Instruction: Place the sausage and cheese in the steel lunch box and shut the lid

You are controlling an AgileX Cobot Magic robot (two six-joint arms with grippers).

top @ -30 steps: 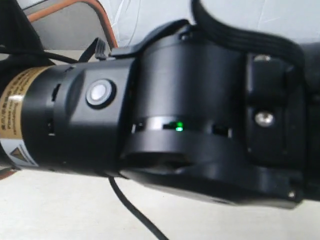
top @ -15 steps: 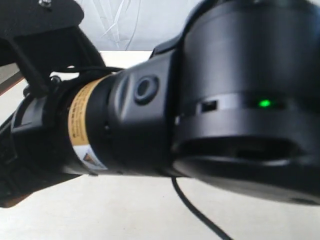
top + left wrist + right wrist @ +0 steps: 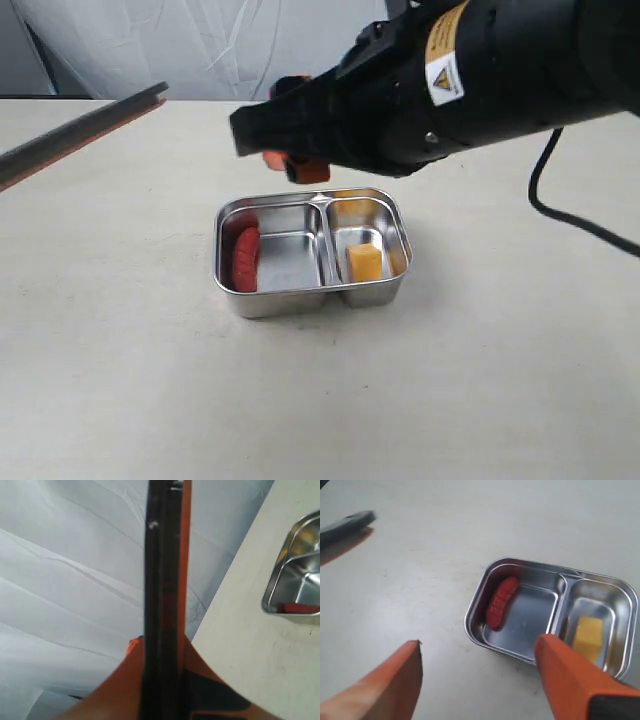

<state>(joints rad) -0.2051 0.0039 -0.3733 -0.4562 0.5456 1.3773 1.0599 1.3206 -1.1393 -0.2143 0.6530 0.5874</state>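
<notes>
Pulled back from the exterior camera, the right arm (image 3: 480,80) no longer fills that view as it did half a second ago. It now crosses above the far rim of the steel lunch box (image 3: 300,300), which has come into sight. The box sits open-topped on the pale surface (image 3: 120,390), with bare surface showing along all four of its rounded edges.

The sausage (image 3: 246,258) lies in the box's larger compartment, along the outer wall farthest from the divider. The cheese (image 3: 364,263) stands in the smaller compartment, near its middle.

The right jaws hover just beyond the box's far rim, spread wide with nothing between them. In the right wrist view, the box's sausage end shows through the gap.

The lid (image 3: 85,135) is well apart from the box, off its sausage end. It is seen almost edge-on, dark with an orange seal on one face. The left jaws are closed tight on the lid, gripping both faces.
</notes>
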